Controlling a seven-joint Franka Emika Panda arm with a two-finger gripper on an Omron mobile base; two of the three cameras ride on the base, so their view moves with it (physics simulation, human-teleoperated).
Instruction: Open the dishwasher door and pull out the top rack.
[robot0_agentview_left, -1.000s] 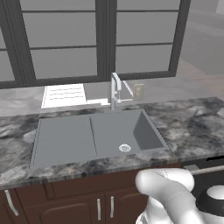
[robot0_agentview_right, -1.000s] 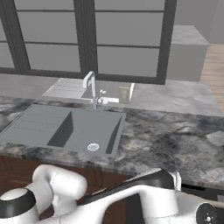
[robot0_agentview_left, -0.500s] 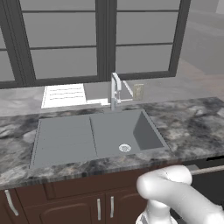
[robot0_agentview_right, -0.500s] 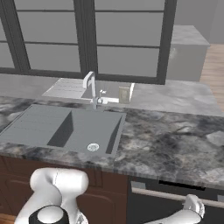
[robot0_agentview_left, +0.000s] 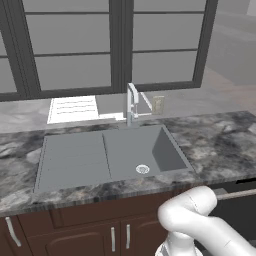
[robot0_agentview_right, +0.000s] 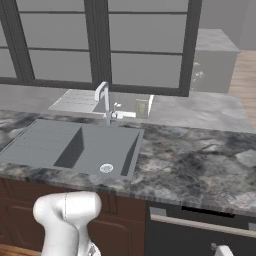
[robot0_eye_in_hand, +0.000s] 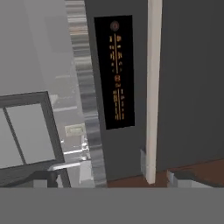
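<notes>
The dishwasher door (robot0_agentview_right: 200, 240) is a dark panel under the counter at the lower right, standing upright and shut. Its long silver bar handle (robot0_agentview_right: 200, 223) runs along the top edge. In the hand view, which is rolled sideways, the door (robot0_eye_in_hand: 188, 87) is close up, with its pale handle (robot0_eye_in_hand: 153, 87) and black control strip (robot0_eye_in_hand: 116, 72) running top to bottom. My gripper (robot0_eye_in_hand: 157, 169) is open, and its fingertips (robot0_eye_in_hand: 143, 159) stand one on each side of the bar's near end. The top rack is hidden behind the door.
A grey sink (robot0_agentview_left: 112, 152) with a ribbed drainboard and a faucet (robot0_agentview_left: 131, 102) is set in the marble counter (robot0_agentview_right: 200, 160). Brown cabinet doors (robot0_agentview_left: 100, 235) sit below the sink. My white arm (robot0_agentview_left: 200, 225) bends low in front of the cabinets.
The arm has swung down and to the right, bringing the hand to the dishwasher handle. The door has not moved.
</notes>
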